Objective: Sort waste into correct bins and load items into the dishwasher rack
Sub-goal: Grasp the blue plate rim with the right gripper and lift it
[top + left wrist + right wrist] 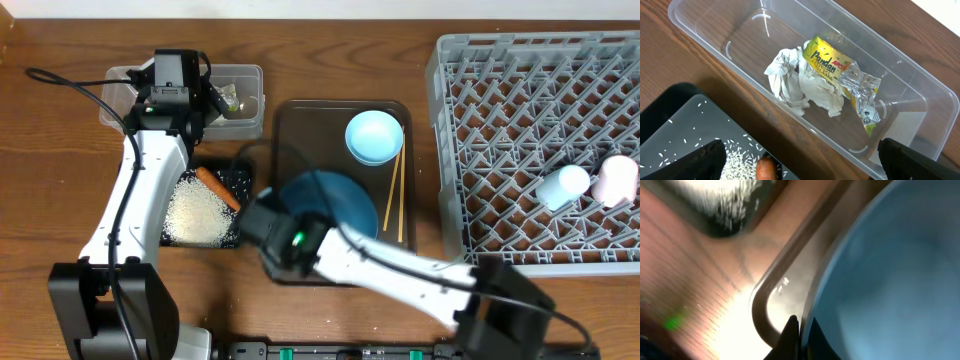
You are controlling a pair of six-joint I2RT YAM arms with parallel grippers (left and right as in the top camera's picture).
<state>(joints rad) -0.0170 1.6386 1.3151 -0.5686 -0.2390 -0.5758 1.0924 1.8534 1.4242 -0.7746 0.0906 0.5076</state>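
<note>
The clear tub holds a crumpled white tissue and the yellow-green wrapper. My left gripper is open and empty above the tub. Rice and the orange carrot lie in the black tray; the carrot tip also shows in the left wrist view. My right gripper is shut on the rim of the big dark-blue bowl, which sits in the brown tray. The light-blue bowl and chopsticks lie there too.
The grey dishwasher rack fills the right side and holds a white cup and a pinkish cup. The brown tray's rounded corner is right beside my right fingers. Cables trail over the table's left.
</note>
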